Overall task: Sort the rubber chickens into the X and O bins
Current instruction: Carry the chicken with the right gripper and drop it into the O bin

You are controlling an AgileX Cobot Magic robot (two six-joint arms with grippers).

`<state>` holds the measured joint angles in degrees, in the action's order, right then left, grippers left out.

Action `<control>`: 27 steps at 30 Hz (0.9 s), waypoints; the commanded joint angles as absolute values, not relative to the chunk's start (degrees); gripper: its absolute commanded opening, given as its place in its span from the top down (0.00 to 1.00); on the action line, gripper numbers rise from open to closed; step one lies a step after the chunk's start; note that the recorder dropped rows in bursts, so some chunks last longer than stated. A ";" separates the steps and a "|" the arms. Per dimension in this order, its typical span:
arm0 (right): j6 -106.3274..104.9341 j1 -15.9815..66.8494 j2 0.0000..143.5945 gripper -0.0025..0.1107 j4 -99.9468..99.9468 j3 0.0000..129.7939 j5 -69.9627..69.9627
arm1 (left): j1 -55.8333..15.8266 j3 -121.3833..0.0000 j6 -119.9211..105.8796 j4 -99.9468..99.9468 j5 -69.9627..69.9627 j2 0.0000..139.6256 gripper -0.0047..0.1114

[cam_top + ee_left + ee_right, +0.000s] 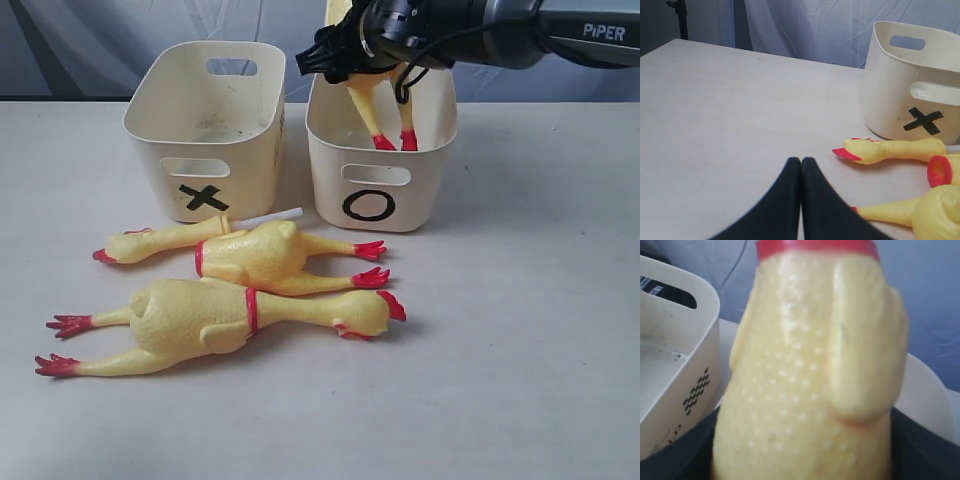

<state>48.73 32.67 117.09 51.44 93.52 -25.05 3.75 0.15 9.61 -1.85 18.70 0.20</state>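
The X bin (200,130) and the O bin (380,170) stand side by side at the back. My right gripper (345,62) is shut on a rubber chicken (372,95) above the O bin, and its red feet hang inside the tub. In the right wrist view this chicken's bumpy body (810,370) fills the picture between dark fingers (925,450). A smaller chicken (265,255) and a large chicken (195,320) lie on the table in front of the bins. My left gripper (801,162) is shut on nothing, well above the table, out to the left of the chickens and the X bin (910,85).
A thin white tube (270,217) lies between the X bin and the smaller chicken. The large chicken's leg (890,210) runs behind my left fingers. The table (520,350) stretches right of the chickens. A blue-grey curtain hangs behind the table.
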 commanded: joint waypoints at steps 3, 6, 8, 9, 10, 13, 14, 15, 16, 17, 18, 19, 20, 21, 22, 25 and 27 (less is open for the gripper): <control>45.94 32.66 115.38 0.32 49.11 93.94 -34.37 | 3.29 0.00 9.90 -2.24 18.24 0.00 0.96; 41.78 32.77 111.89 0.32 46.47 93.94 -34.05 | 3.29 0.00 9.90 -2.24 18.24 0.00 0.96; 38.00 32.77 108.36 0.32 42.74 93.94 -33.70 | 3.29 0.00 9.90 -2.24 18.24 0.00 0.96; 36.57 32.77 107.63 0.32 42.07 93.94 -34.03 | 3.29 0.00 9.90 -2.24 18.24 0.00 0.96; 35.90 32.77 107.25 0.32 41.77 93.94 -34.61 | 3.29 0.00 9.90 -2.24 18.24 0.00 0.96; 35.82 32.77 107.69 0.32 41.77 93.94 -33.76 | 3.29 0.00 9.90 -2.24 18.24 0.00 0.96; 35.51 32.77 108.20 0.32 42.07 93.94 -32.27 | 3.29 0.00 9.90 -2.24 18.24 0.00 0.96; 34.64 32.77 109.00 0.32 44.27 93.94 -29.59 | 3.29 0.00 9.90 -2.24 18.24 0.00 0.96; 34.63 32.50 110.96 0.32 45.01 93.94 -29.02 | 3.29 0.00 9.90 -2.24 18.24 0.00 0.96; 34.63 32.49 112.01 0.32 44.21 93.94 -29.46 | 3.29 0.00 9.90 -2.24 18.24 0.00 0.96; 34.63 32.49 112.93 0.32 43.35 93.94 -29.51 | 3.29 0.00 9.90 -2.24 18.24 0.00 0.96; 34.63 32.49 113.59 0.32 42.68 93.94 -29.51 | 3.29 0.00 9.90 -2.24 18.24 0.00 0.96; 34.63 32.64 114.20 0.30 42.39 93.94 -29.68 | 3.29 0.00 9.90 -2.24 18.24 0.00 0.96; 34.63 32.64 114.55 0.27 42.29 93.94 -29.67 | 3.29 0.00 9.90 -2.24 18.24 0.00 0.96; 34.63 32.64 114.71 0.24 42.00 93.94 -29.67 | 3.29 0.00 9.90 -2.24 18.24 0.00 0.96; 34.35 32.64 114.82 0.14 42.06 93.94 -31.06 | 3.29 0.00 9.90 -2.24 18.24 0.00 0.96; 33.00 32.64 114.82 0.11 42.06 93.94 -32.97 | 3.29 0.00 9.90 -2.24 18.24 0.00 0.96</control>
<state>34.37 32.77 115.31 41.69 93.74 -31.07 3.75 0.15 9.61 -1.85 18.70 0.20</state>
